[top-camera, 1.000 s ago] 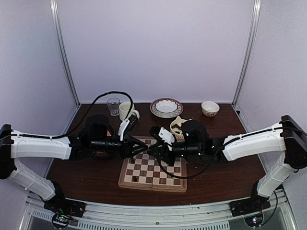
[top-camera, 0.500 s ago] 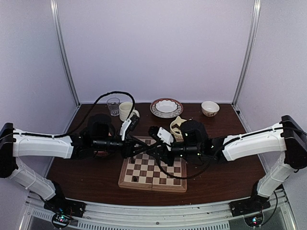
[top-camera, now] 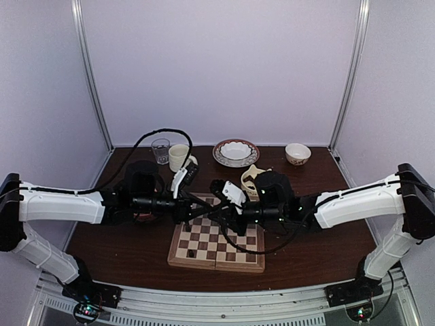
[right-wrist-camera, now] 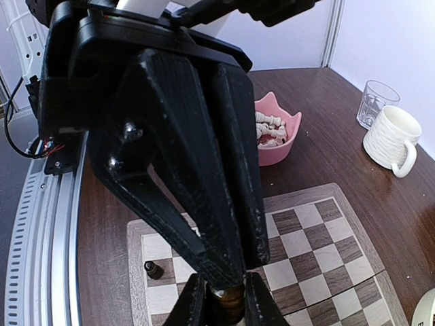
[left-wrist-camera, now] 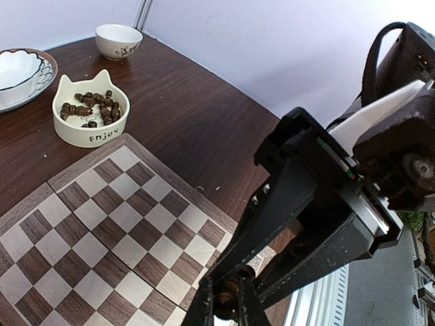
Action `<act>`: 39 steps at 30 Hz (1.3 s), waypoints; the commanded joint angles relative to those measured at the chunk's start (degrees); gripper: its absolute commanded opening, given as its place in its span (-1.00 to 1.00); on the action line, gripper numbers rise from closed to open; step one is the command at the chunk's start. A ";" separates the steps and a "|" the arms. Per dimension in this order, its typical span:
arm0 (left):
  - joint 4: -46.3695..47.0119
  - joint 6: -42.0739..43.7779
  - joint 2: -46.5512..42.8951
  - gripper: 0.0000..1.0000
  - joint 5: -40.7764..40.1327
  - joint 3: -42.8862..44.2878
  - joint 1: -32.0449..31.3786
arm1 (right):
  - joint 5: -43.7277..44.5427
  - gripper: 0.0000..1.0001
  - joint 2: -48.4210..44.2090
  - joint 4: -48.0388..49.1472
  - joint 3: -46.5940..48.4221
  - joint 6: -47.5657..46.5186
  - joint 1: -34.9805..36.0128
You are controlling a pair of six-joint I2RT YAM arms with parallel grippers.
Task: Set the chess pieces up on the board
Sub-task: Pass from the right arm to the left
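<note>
The board (top-camera: 216,243) lies at the table's middle, and one dark chess piece (top-camera: 192,254) stands on a near-left square. Above the board's far half my two grippers meet tip to tip. A dark brown chess piece (left-wrist-camera: 229,300) sits between the fingers of my left gripper (left-wrist-camera: 228,309), which is shut on it. My right gripper (right-wrist-camera: 224,302) is shut on the same piece (right-wrist-camera: 231,299), with the left fingers (right-wrist-camera: 204,176) reaching in from above. In the top view the left gripper (top-camera: 213,211) and right gripper (top-camera: 220,213) overlap and hide the piece.
A cream cat-shaped bowl (left-wrist-camera: 88,115) of dark pieces stands beyond the board's far right corner. A pink bowl (right-wrist-camera: 275,136) of pale pieces sits left of the board. Along the back are a glass (top-camera: 160,149), mug (top-camera: 178,156), plate (top-camera: 236,153) and small bowl (top-camera: 298,153).
My left gripper's jaws have closed onto the piece that the right gripper holds. Both arms have hardly moved.
</note>
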 commanded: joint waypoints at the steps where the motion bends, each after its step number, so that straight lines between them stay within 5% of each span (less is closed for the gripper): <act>1: -0.09 0.55 -0.06 -0.92 -0.02 1.46 -0.19 | 0.99 -0.69 0.01 0.45 1.24 -0.78 0.26; 4: 0.04 0.56 -0.21 -0.96 -0.01 1.35 -0.23 | 1.16 -0.56 0.09 0.38 1.16 -0.87 0.29; 19: -4.69 2.49 -4.50 -1.00 -8.80 0.14 -0.21 | 3.01 -0.59 0.08 0.66 0.31 -1.14 0.37; 39: -8.97 12.06 -5.65 -1.00 -21.26 -4.32 -6.73 | 16.32 -0.61 -4.83 4.90 -5.90 4.93 0.18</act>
